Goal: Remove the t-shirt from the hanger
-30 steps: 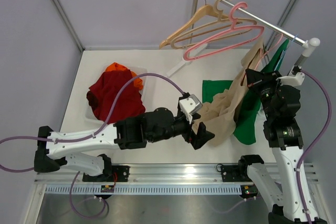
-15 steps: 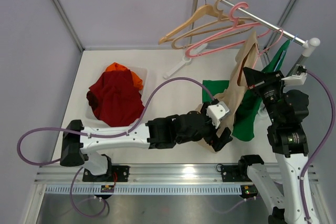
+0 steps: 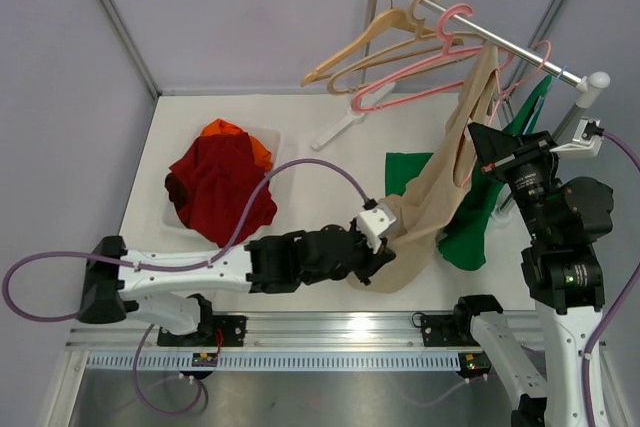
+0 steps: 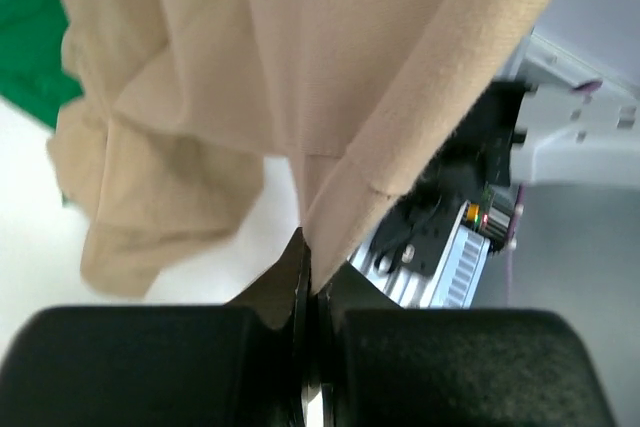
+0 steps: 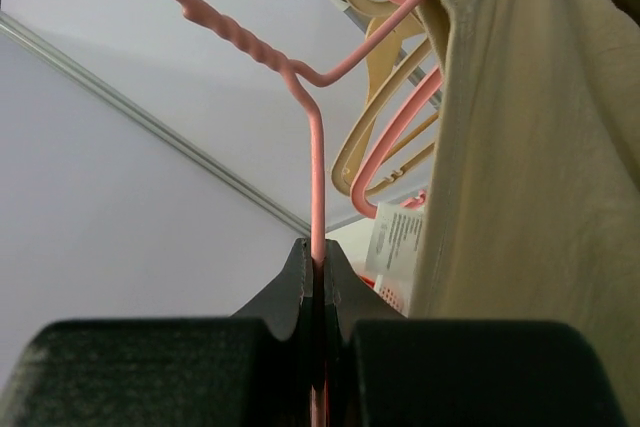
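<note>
Pull-off step underway: left hand [image 4: 308, 252] pinched t-shirt [image 3: 428, 209] hem; right hand [image 5: 318, 252] pinched pink hanger [image 5: 314, 167] wire. Shirt top hung on hanger, 1 o'clock. Next likely: drag hem toward 7 o'clock.

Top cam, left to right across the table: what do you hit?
Red clothes pile → left hand → beige t-shirt → right arm. Green cloth overlaps the t-shirt, so omitted.

Lab robot cell: plain grey walls [image 3: 250, 7], white table [image 3: 300, 117], aluminium mounting rail [image 3: 340, 327].
</note>
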